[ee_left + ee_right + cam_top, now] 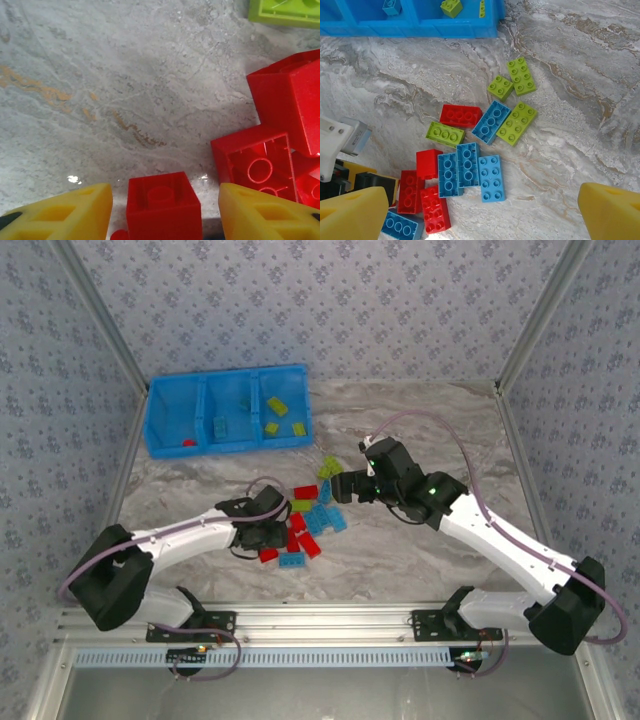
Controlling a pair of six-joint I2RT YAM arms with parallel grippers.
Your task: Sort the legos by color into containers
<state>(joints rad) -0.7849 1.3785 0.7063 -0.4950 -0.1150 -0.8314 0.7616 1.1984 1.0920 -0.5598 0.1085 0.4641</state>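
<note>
- My left gripper (165, 207) is low over the marble table (100, 100), jaws apart, with its yellow fingers (75, 212) at the bottom corners of the left wrist view
- One red brick (162, 200) sits between those fingers at bottom centre, with a thin gap on each side, so it isn't clamped
- More red bricks (287, 100) crowd the right edge of that view, and a lime brick (285, 12) sits at top right
- My right gripper (482, 215) is spread wide with nothing held, hovering above the loose legos (470, 165)
- In the top view that pile is mid-frame, between my two grippers: red, blue and lime mixed, many touching
- The blue bin (228, 447) is in the upper left of the top view
- Left compartment has a red piece (188, 442), the middle a blue piece (219, 426), the right three lime pieces (276, 406)
</note>
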